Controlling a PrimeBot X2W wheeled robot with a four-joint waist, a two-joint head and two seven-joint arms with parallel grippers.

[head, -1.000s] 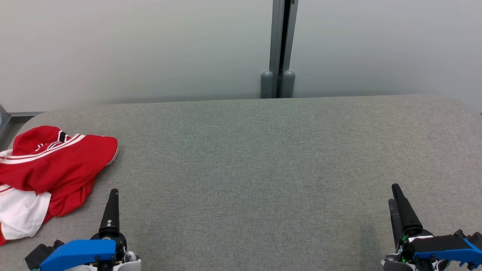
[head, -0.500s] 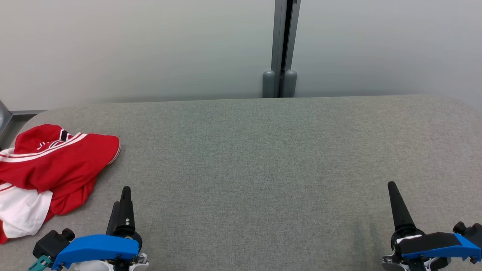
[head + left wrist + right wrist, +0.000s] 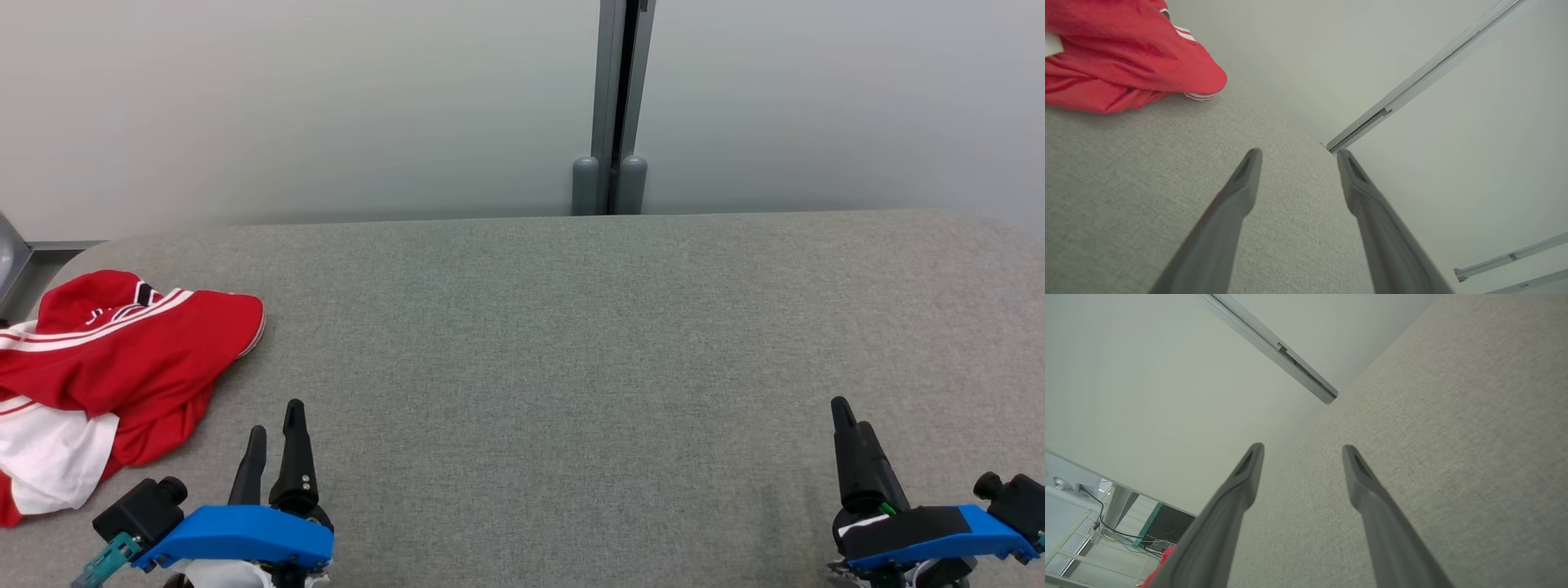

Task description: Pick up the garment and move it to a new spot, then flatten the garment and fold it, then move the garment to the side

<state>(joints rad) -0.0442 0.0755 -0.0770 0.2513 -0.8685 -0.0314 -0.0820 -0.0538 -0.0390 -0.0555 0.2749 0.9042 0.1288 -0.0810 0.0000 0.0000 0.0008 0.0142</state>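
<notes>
Lying crumpled on the grey bench [image 3: 571, 343] at its left edge: red-and-white garment [image 3: 122, 359], untouched. Left tool [image 3: 276, 418] near it, jaws spread, empty. Right tool [image 3: 849, 412] well apart at lower right of head view, jaws spread too, nothing held, both over bare fabric.

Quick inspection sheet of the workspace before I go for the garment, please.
Surface: grey fabric-covered table, smooth.
Job's things: crumpled red and white garment at the table's left end, not yet picked up.
Clutter: nothing seen.
Grippers: left gripper open, near the garment, not touching; right gripper open over the table's right side.
Cables: dark cables hanging by equipment beyond the table, right wrist view.
Surroundings: pale wall panels, grey vertical post behind.
</notes>
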